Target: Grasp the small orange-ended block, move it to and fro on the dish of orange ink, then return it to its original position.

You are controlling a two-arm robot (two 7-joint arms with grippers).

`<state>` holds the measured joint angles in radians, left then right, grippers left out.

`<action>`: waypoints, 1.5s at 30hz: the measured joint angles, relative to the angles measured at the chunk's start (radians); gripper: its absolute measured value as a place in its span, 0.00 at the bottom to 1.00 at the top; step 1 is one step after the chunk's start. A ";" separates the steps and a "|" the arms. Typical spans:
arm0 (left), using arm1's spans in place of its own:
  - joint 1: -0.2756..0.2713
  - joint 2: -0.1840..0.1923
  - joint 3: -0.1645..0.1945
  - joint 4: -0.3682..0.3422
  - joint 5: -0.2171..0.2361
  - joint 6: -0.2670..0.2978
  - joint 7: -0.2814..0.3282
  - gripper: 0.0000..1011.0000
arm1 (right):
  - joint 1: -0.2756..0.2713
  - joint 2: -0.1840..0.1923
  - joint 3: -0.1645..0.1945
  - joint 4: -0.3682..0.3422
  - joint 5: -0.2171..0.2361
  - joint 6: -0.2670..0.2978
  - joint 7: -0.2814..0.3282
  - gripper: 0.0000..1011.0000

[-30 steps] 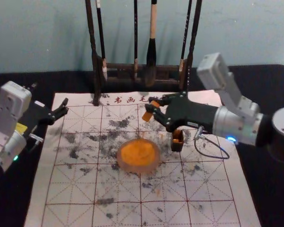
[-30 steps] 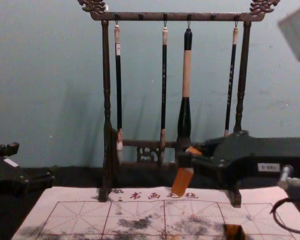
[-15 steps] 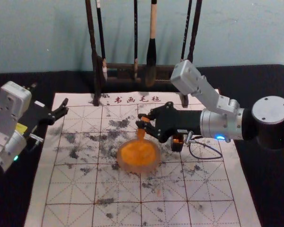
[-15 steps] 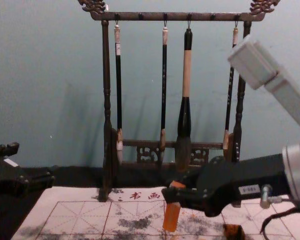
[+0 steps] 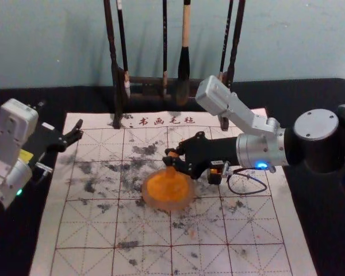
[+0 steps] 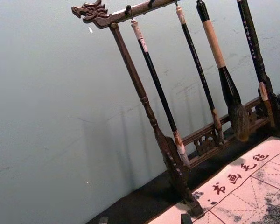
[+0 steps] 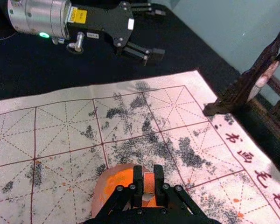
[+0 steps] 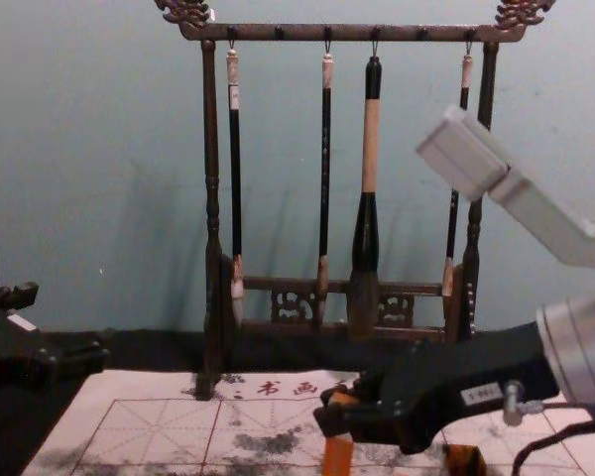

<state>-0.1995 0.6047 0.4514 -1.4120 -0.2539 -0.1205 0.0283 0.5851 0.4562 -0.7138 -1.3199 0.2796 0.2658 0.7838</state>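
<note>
My right gripper (image 5: 171, 159) is shut on the orange block (image 5: 171, 171), held roughly upright over the far part of the dish (image 5: 167, 205) of orange ink; whether its lower end touches the ink I cannot tell. In the chest view the right gripper (image 8: 337, 412) grips the block (image 8: 337, 458) near its top. The right wrist view has the block (image 7: 149, 181) between the tips of the right gripper (image 7: 149, 186), above the dish (image 7: 99, 190). Idle at the left, my left gripper (image 5: 71, 135) stands open; its tips show at the left wrist view's edge.
A small dark box (image 5: 215, 177) with orange inside stands right of the dish, beneath the right gripper's near side. Behind the marked felt mat (image 5: 144, 230), a wooden rack (image 5: 144, 85) holds several hanging brushes.
The right gripper has mostly just lowered the block toward the dish. The block has gone from tilted to nearly upright. The left arm has stayed still.
</note>
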 joint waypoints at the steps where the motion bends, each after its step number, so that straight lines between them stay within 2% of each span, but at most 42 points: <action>1: 0.000 0.000 0.000 0.000 0.000 0.000 0.000 0.99 | 0.003 -0.001 -0.003 0.004 0.001 0.001 0.001 0.12; 9: 0.000 0.000 0.000 0.000 0.000 0.000 0.000 0.99 | 0.036 -0.018 -0.039 0.048 0.002 0.005 0.001 0.12; 19: 0.000 0.000 0.000 0.000 0.000 0.000 0.000 0.99 | 0.061 -0.031 -0.064 0.081 -0.008 0.001 -0.003 0.12; 35: 0.000 0.000 0.000 0.000 0.000 0.000 0.000 0.99 | 0.074 -0.034 -0.073 0.090 -0.019 -0.005 -0.012 0.12; 45: 0.000 0.000 0.000 0.000 0.000 0.000 0.000 0.99 | 0.070 -0.013 -0.072 0.074 -0.020 -0.010 -0.006 0.12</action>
<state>-0.1995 0.6046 0.4514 -1.4120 -0.2539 -0.1205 0.0283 0.6551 0.4433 -0.7855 -1.2455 0.2600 0.2555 0.7778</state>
